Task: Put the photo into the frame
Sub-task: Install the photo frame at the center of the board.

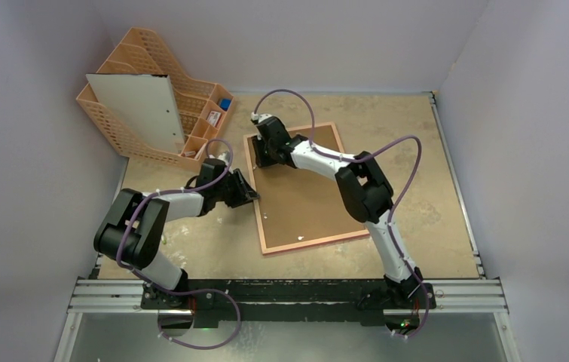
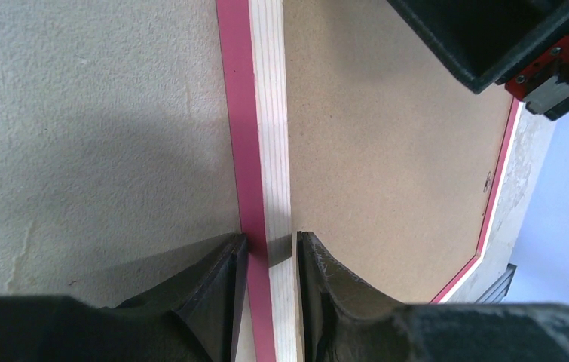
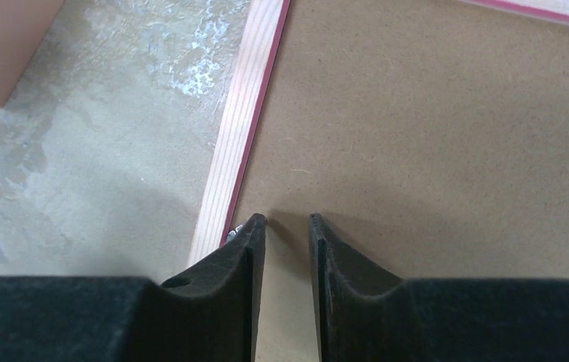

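Beige table [image 1: 432, 219], pale walls [image 1: 537, 113]; left gripper [image 2: 272, 253] narrowly astride frame [image 2: 266, 113] rail — right gripper [image 3: 287, 220] narrow, empty.

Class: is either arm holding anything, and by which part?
Right gripper: jaws open, holding nothing. Left gripper: jaws straddle the frame at its side rail; whether they clamp it cannot be told.

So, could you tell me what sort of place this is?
Probably a robotics lab test cell: two arms bolted to a rail, plain walls boxing in a worn table, and staged props like the frame.
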### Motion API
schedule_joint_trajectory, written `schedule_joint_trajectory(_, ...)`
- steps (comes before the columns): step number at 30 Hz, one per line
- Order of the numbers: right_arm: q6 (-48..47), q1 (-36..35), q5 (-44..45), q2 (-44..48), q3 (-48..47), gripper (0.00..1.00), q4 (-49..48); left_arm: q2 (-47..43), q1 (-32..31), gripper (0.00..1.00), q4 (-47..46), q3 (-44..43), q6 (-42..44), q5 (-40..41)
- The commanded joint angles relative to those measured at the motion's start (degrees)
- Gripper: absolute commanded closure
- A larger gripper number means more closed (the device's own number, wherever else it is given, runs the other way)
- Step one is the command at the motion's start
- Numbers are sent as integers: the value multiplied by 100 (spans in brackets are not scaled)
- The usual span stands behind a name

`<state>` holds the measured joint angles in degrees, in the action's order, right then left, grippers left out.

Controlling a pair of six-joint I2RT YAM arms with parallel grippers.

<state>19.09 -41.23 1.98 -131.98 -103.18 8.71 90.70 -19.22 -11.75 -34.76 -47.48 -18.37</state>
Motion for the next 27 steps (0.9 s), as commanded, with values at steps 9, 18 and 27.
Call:
schedule_joint_trajectory(9,-938,-374,990,-168,-28,60,530,103,-29,71,87,84,59,406)
schedule_joint_trajectory(18,-835,-511,1456,-208,727,59,106,-46,-28,72,100,354,104,581)
schedule_joint_trajectory(27,-767,-636,1299,117,1787,62,-437,144,-20,72,63,360,98,511)
